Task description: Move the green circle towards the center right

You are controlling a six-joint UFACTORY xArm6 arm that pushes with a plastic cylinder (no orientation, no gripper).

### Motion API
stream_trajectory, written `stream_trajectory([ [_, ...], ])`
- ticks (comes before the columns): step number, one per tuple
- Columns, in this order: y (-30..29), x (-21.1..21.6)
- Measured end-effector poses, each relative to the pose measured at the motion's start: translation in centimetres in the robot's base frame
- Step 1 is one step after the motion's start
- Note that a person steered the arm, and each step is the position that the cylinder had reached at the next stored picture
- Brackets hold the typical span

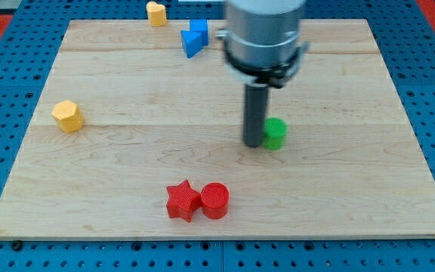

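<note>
The green circle (276,133) sits on the wooden board (338,181) a little right of the middle. My tip (254,143) is down on the board right against the green circle's left side. The rod and the arm's grey body (264,34) rise above it and hide part of the board's top middle.
A red star (182,200) and a red circle (214,200) lie side by side near the view's bottom. A yellow hexagon (68,115) is at the left. A blue block (194,37) and a yellow block (156,13) are at the top.
</note>
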State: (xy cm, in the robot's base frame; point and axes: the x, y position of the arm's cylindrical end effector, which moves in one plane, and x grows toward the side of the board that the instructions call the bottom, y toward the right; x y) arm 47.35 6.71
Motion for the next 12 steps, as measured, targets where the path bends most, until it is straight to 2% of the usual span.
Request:
stream_trajectory([
  [1,4.6,-0.8],
  [3,5.6,-0.5],
  [5,7.7,-3.4],
  [7,7.8,-4.3],
  [10,7.1,-9.7],
  [11,7.6,-12.6],
  [12,11.0,-17.5],
])
